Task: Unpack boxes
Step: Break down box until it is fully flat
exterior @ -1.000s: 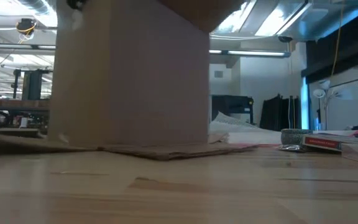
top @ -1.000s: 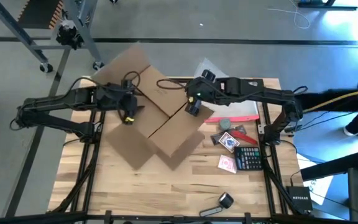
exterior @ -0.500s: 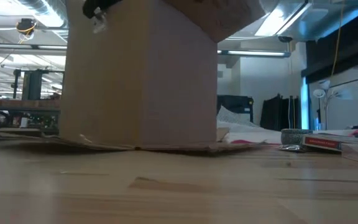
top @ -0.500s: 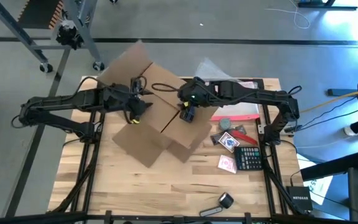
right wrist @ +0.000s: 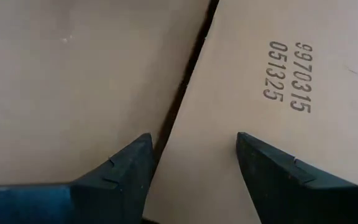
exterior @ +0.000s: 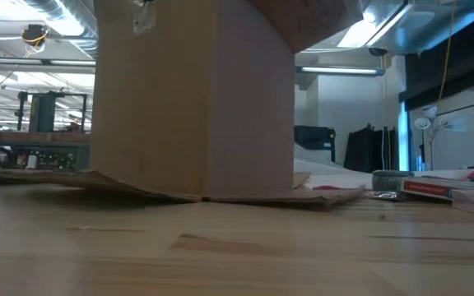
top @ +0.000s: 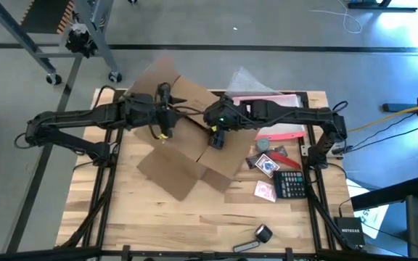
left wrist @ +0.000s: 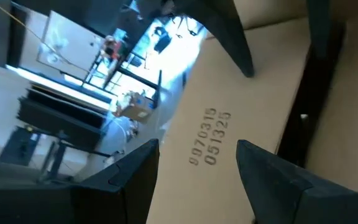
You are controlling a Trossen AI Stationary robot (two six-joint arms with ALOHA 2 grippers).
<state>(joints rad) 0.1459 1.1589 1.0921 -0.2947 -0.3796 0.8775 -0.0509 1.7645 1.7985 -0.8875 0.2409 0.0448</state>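
Note:
The brown cardboard box (top: 187, 156) stands mid-table and fills the low view (exterior: 192, 99). Its lower flaps (exterior: 245, 197) lie splayed on the tabletop, and one flap (top: 151, 76) juts out at the far left. My left gripper (top: 163, 123) is open over the box's upper face, by a printed number (left wrist: 210, 137). My right gripper (top: 215, 139) is open too, astride the dark seam (right wrist: 185, 93) between two panels. My left gripper comes almost level from the table's left over the printed panel (left wrist: 197, 186); I cannot tell whether its fingers touch the cardboard. My right gripper slants down from the table's right over the seam; whether its fingertips (right wrist: 135, 155) rest on the panels cannot be told.
Right of the box lie a clear pouch with a pink-red edge (top: 271, 98), a grey round thing (top: 263, 143), two card packs (top: 267, 165) (top: 265, 191) and a calculator (top: 291, 183). A black tool (top: 261, 235) lies near the front edge. Bare wood (top: 165, 225) shows in front.
My left gripper has gone toward the table's right and rolled. My right gripper has gone toward the left and the near edge, tipping further down. The box has slid a little toward the table's right, its splayed flaps dragging along the tabletop.

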